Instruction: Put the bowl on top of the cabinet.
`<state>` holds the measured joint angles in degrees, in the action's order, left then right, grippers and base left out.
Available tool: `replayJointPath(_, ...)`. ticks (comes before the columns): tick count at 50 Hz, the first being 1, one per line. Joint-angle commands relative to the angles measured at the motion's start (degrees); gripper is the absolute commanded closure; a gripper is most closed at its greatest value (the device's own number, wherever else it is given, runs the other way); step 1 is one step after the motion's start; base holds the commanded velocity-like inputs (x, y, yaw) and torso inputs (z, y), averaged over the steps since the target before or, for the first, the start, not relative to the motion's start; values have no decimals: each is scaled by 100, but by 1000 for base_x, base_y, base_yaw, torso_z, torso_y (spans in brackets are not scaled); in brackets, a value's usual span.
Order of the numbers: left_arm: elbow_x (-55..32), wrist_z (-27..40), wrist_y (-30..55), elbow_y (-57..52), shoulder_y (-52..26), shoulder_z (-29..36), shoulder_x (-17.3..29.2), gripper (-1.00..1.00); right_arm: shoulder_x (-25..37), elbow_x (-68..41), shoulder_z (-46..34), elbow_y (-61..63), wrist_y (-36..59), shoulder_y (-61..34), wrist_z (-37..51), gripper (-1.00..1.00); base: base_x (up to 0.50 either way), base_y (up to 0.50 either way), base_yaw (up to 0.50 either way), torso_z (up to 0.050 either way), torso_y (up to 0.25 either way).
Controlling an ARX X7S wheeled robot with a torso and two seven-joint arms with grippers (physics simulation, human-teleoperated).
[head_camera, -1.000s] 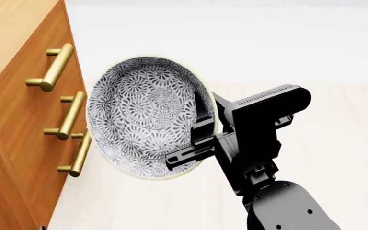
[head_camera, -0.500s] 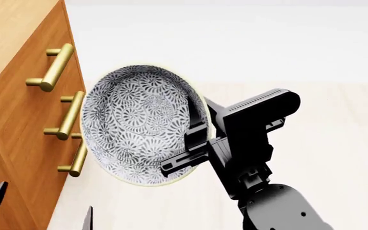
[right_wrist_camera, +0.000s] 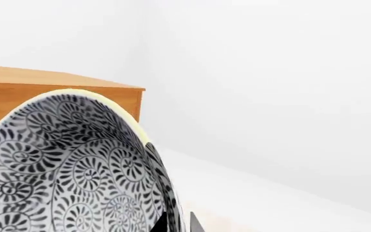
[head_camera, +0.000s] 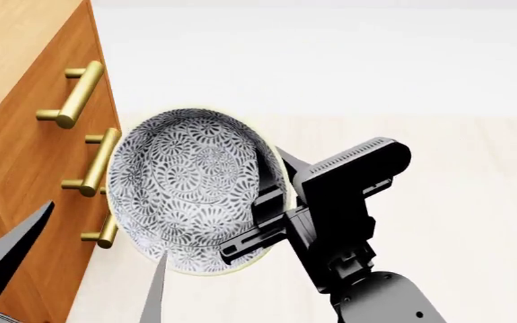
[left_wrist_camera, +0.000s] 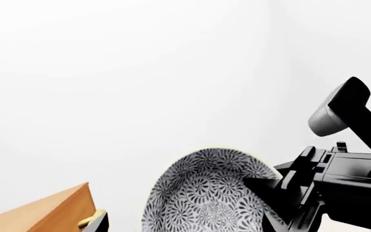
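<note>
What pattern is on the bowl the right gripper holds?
Dense dark grey-blue floral swirls on white, pale rim, on the bowl; the right wrist view shows it best.

All I get beyond the job itself is a wooden chest of drawers with brass bar handles on the left and the pale floor (head_camera: 456, 222), a light wood-toned surface running out ahead of me and fading into a plain white backdrop (head_camera: 330, 54). On my wrist feeds that same white wall (left_wrist_camera: 140, 87) fills nearly everything, and a faint corner line shows on the right one
</note>
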<state>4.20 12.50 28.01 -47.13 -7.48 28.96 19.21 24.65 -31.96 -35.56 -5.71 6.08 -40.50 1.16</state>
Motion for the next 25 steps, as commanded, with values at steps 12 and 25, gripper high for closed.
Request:
replayJointPath(12, -525, -444, 967, 188, -957, -367, -231, -100, 65, 139, -10, 123, -95, 76, 29, 100, 0, 0, 0, 0, 1)
replayJointPath(25, -1906, -1102, 2540, -18, -1803, -1329, -625, -100, 88, 164, -41, 174, -101, 99, 37, 100, 0, 0, 0, 1, 0)
